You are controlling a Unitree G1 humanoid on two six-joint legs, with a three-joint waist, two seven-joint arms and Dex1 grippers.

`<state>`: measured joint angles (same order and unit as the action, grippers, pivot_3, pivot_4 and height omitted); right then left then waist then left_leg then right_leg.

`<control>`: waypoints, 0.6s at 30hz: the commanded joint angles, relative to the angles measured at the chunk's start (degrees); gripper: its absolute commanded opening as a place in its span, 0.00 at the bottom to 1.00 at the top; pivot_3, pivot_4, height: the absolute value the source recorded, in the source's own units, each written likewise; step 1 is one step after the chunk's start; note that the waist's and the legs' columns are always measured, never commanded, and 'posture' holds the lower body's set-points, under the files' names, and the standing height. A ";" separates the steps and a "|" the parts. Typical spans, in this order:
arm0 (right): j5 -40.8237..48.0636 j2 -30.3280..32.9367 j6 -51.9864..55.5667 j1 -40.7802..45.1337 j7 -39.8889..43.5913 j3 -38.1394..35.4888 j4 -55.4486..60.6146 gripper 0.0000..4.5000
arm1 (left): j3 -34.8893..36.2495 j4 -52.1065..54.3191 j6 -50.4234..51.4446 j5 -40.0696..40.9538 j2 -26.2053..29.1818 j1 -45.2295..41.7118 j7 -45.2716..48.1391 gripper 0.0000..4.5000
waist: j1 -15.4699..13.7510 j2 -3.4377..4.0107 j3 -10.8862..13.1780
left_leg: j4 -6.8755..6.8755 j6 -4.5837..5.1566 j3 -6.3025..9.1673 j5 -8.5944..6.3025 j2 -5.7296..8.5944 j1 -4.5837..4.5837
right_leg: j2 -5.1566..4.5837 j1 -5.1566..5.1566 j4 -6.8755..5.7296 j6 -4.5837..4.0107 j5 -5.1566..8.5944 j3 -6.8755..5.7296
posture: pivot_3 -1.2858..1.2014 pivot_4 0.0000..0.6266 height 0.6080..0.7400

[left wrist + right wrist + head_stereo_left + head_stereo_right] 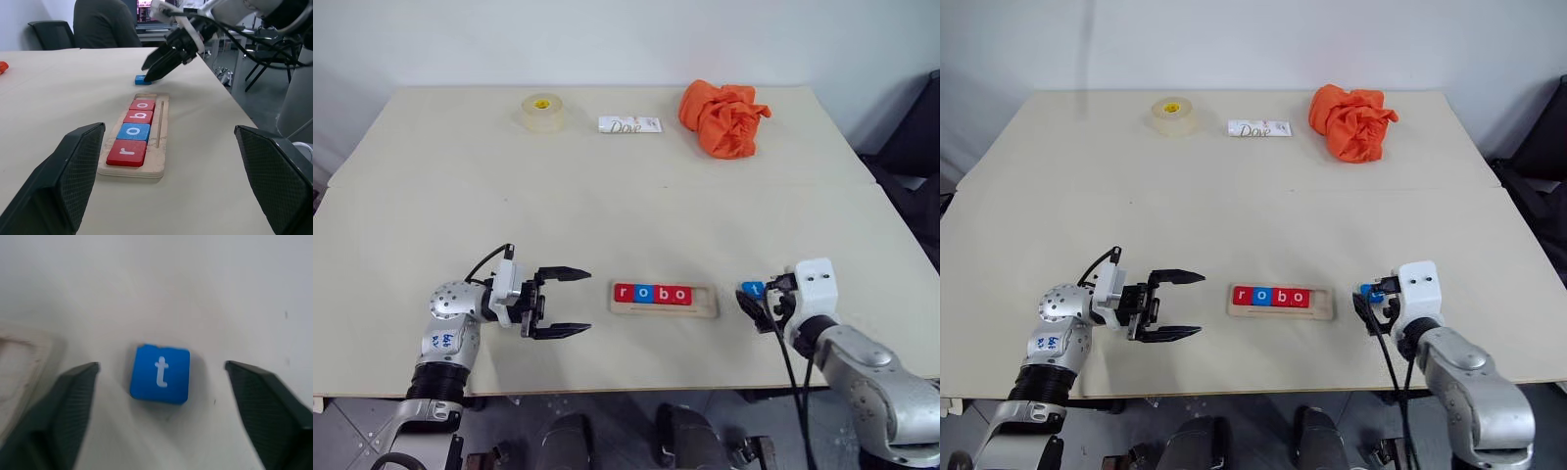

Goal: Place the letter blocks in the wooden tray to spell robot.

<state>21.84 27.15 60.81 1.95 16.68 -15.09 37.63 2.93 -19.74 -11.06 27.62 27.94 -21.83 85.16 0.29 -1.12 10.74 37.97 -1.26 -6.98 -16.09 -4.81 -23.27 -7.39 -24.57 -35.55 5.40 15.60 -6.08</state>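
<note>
1. While four letter blocks (652, 293) spell "robo" in the wooden tray (664, 310), the blue t block (160, 374) lies on the surface (626, 196) just beyond the tray's vacant end.
2. Right gripper (161, 382): spread wide around the t block, empty.
3. Left gripper (560, 302): spread wide, empty.
4. Risk: an off-centre closure may skid the flat block.

The tabletop (607, 206) looks like pale board with a smooth, matt face. The wooden tray (159, 147) is light, unpainted wood with visible grain and a fine groove. The letter blocks (137, 131) in it have a painted, slightly satin red or blue top with white letters; the blue "t" block (160, 374) looks the same. The left gripper (558, 302) has black jaws whose pads (73, 171) show a fine, rough mesh texture. The orange cloth (722, 117) is soft and crumpled. The tape roll (542, 112) looks glossy and translucent.
</note>
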 commanded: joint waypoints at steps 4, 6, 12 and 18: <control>3.24 19.96 -11.31 -0.23 24.24 2.60 -4.84 0.99 | 0.16 -0.71 -1.23 0.09 -0.65 -0.44 0.40 1.00 | -0.12 -0.01 0.01 | -0.01 0.01 0.02 0.00 0.01 0.00 | 0.01 0.03 0.05 0.01 0.00 -0.01 | 0.52 0.24 1.00; 0.66 25.33 -17.33 0.75 29.98 5.35 -9.84 0.99 | 0.10 -1.13 -1.52 0.06 -0.81 -0.56 0.64 1.00 | -0.14 -0.02 0.01 | 0.00 0.01 0.03 -0.01 0.00 0.00 | 0.01 0.04 0.07 0.01 0.00 -0.03 | 0.52 0.24 1.00; -9.41 33.47 -37.89 10.99 44.63 17.62 -29.75 0.99 | 0.15 -1.25 -1.90 0.13 -0.74 -0.03 1.33 1.00 | 0.10 -0.03 0.02 | 0.02 0.01 -0.06 0.00 0.00 0.03 | 0.02 0.03 0.09 0.08 -0.04 0.00 | 0.52 0.24 1.00; -15.27 29.21 -47.32 25.14 51.15 25.11 -47.87 0.99 | 0.99 0.60 -1.94 0.50 0.56 2.07 1.08 1.00 | 0.37 -0.04 0.02 | 0.08 -0.04 -0.14 0.03 0.00 0.02 | -0.02 0.00 0.04 0.10 -0.06 0.01 | 0.52 0.24 1.00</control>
<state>8.29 56.29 16.45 25.63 66.03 9.44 -7.38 3.11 -20.92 -12.59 27.46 27.76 -20.73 85.90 0.66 -1.15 10.77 38.05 -1.31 -7.10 -16.06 -4.81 -23.25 -7.40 -24.56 -35.52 5.51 15.54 -6.07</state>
